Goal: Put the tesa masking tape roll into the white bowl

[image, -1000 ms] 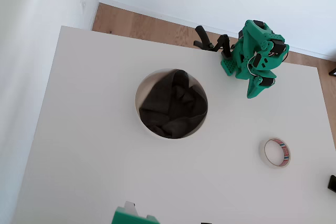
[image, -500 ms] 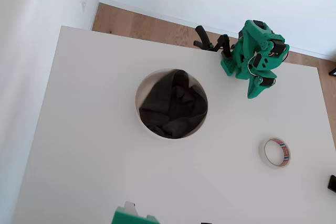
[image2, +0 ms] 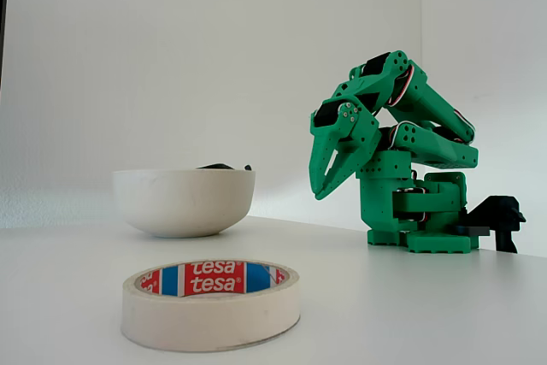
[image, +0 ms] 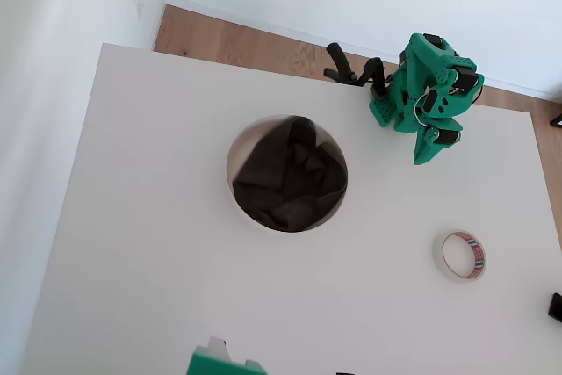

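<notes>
White walls and a strip of wooden floor [image: 237, 41] frame your workspace, and most of it is a white table [image: 158, 287]. Your green arm [image: 430, 94] sits folded up at the table's far edge in the overhead view, its base beside a black clamp [image: 351, 69]. Next in size is the bowl [image: 287, 173], near the middle of the table, with dark crumpled cloth [image: 290, 177] filling its inside; in the fixed view a bit of that cloth peeks over the rim. Your gripper [image2: 326, 184] hangs in the air pointing down, fingers drawn together to a tip and gripping nothing. The tape [image: 462, 255] lies flat on the table, well apart from both bowl and gripper, toward the right edge in the overhead view and nearest the camera in the fixed view
</notes>
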